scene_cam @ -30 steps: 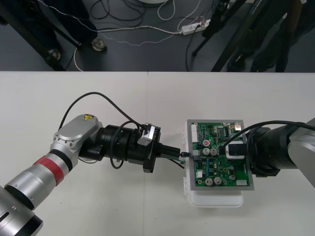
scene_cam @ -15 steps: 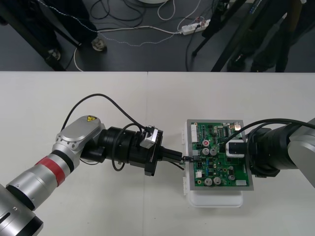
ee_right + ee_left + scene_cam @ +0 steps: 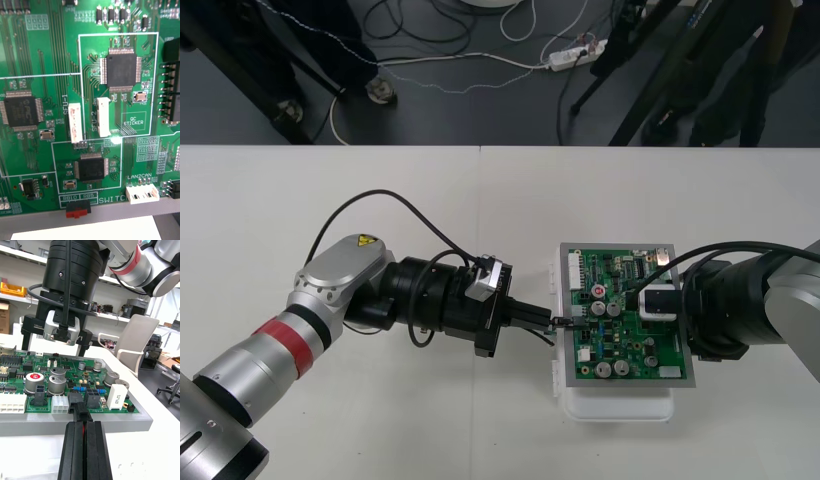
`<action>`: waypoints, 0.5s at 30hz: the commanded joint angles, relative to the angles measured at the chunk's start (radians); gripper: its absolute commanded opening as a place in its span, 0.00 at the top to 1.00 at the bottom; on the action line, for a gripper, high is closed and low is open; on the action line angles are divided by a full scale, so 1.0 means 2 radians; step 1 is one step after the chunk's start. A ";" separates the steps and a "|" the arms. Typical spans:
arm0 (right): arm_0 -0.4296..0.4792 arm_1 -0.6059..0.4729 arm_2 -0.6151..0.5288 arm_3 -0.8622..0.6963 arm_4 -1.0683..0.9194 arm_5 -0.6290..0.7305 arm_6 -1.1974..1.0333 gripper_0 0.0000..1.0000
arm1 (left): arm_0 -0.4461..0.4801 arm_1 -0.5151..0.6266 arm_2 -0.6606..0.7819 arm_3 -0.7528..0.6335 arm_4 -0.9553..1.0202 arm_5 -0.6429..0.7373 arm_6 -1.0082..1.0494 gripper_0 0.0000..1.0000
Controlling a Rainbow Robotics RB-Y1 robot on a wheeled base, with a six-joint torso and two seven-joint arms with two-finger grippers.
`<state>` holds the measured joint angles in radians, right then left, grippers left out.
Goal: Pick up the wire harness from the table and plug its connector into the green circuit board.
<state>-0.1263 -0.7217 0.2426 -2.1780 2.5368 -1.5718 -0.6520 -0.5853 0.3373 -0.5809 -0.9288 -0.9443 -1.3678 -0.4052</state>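
The green circuit board sits on its white base at the table's right. My left gripper reaches in level from the left to the board's left edge. It is shut on the harness, whose red and black wires run between the fingers. Its black plug presses against a black connector on the board's edge; whether it is seated I cannot tell. My right gripper points down just beyond the board's right edge, fingers apart, nothing between them. The right wrist view looks straight down on the board.
A row of capacitors and a white connector stand on the board beside the plug. The left arm's black cable loops above its wrist. Bare table lies left of and in front of the board.
My left gripper has slid a little to the right with the harness, bringing the plug up to the board's edge. The right arm has hardly moved.
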 commanded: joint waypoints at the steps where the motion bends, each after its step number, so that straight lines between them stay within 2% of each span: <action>1: -0.015 0.013 0.021 -0.008 0.006 0.001 0.016 0.00 | -0.025 -0.017 -0.010 -0.003 0.010 0.024 0.012 1.00; 15: -0.018 0.013 0.026 -0.007 0.006 0.001 0.039 0.00 | -0.027 -0.018 -0.010 -0.003 0.011 0.025 -0.003 1.00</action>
<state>-0.1321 -0.7216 0.2658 -2.1779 2.5596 -1.5720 -0.6268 -0.5859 0.3370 -0.5809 -0.9282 -0.9422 -1.3549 -0.4053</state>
